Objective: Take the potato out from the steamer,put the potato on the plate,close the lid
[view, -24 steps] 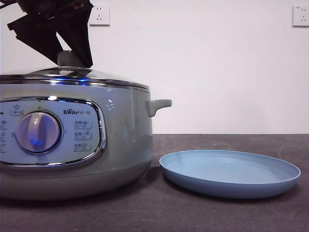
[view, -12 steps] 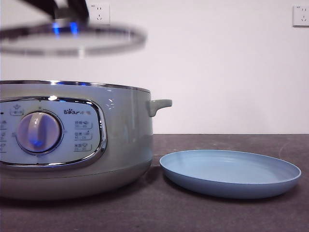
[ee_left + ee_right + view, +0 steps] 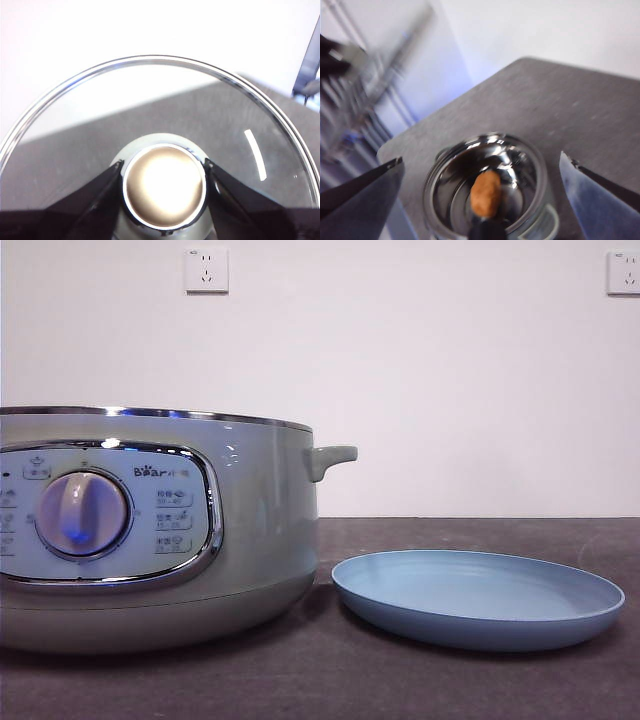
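Round chrome-rimmed glass lid (image 3: 165,150) now lifted clear of pale grey-green steamer (image 3: 150,530), knob pinched in left fingers (image 3: 102,192). Orange-brown potato (image 3: 486,194) exposed inside. Right fingers (image 3: 367,192) spread wide above, apparently approaching. Light-blue plate (image 3: 478,598) waiting.

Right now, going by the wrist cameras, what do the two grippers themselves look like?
Only the jaws show. The left gripper has two black, wedge-shaped jaws tapering to narrow tips, matte, with no markings or cables in view. The right gripper shows two similar wedge-shaped jaws, blurred, looking dark grey with a bluish cast. The front view shows neither arm.
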